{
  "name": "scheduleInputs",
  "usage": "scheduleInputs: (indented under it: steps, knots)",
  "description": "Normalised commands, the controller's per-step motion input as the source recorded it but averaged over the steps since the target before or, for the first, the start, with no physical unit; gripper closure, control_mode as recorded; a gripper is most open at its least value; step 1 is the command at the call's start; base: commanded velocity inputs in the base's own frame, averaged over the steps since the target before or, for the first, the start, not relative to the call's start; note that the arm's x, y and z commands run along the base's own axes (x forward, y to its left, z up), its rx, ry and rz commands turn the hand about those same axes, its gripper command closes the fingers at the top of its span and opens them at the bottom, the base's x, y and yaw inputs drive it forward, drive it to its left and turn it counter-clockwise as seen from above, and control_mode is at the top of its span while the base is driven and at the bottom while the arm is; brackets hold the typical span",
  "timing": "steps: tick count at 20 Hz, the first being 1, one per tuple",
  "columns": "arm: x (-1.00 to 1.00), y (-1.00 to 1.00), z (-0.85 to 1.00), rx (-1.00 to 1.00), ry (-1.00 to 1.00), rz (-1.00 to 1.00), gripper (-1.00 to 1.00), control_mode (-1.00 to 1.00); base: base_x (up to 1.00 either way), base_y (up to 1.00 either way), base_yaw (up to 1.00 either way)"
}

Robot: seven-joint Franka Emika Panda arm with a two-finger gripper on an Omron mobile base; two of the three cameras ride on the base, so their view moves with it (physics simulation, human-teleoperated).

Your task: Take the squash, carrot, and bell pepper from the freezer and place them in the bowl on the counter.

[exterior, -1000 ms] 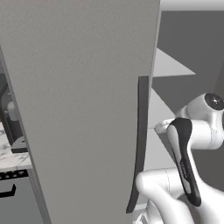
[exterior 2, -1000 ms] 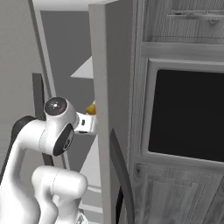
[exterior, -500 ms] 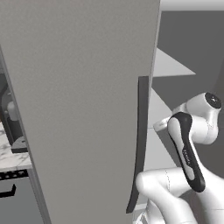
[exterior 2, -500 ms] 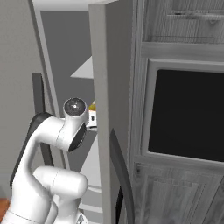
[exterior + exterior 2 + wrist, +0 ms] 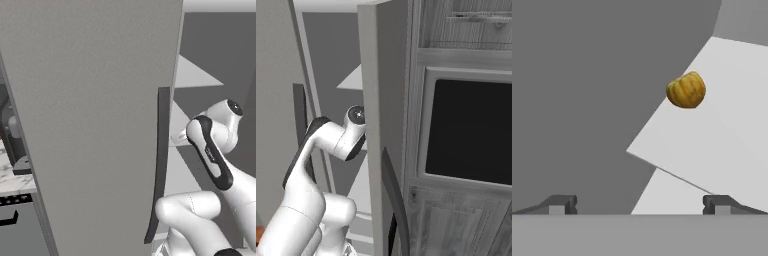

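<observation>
The step in hand was judged to be the reach for the squash (image 5: 686, 90), the first of the three vegetables to be fetched from the freezer (image 5: 95, 115). In the hand view the squash was seen lying on a pale shelf (image 5: 722, 130) inside the freezer, ahead of the gripper (image 5: 640, 204) and off toward its right fingertip, well apart from both tips. The gripper's fingers were spread wide apart and nothing was held between them.

To do the reach well, the hand would best be turned until the squash sat midway between the two tips, and only then carried forward, with the fingers kept wide until they stood on either side of the lumpy body. The squash is rounded and would probably roll if nudged by one finger first, so a level, centred approach was judged safer than a slanted one. The open grey door and its dark handle (image 5: 159, 165), close beside the arm in the left base view, would have to be cleared by the elbow.

Much was hidden. The freezer's inside was largely screened by the door in the left base view and by the other open door in the right base view. How the squash rested on the shelf, and how deep the shelf ran behind it, could not be made out.
</observation>
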Motion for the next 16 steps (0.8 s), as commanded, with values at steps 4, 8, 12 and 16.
scheduleInputs:
  steps: [4,8,12,16]
  knots:
    - [0.50,0.00,-0.05,0.00,0.00,0.16,-1.00,-1.00,0.00,0.00,0.00]
    - [0.46,0.00,-0.10,0.00,0.00,0.15,-1.00,-1.00,0.00,0.00,0.00]
    - [0.26,0.00,-0.19,0.00,0.00,0.16,-1.00,-1.00,0.00,0.00,0.00]
    - [0.18,0.00,-0.23,0.03,0.00,0.15,-1.00,-1.00,0.00,0.00,0.00]
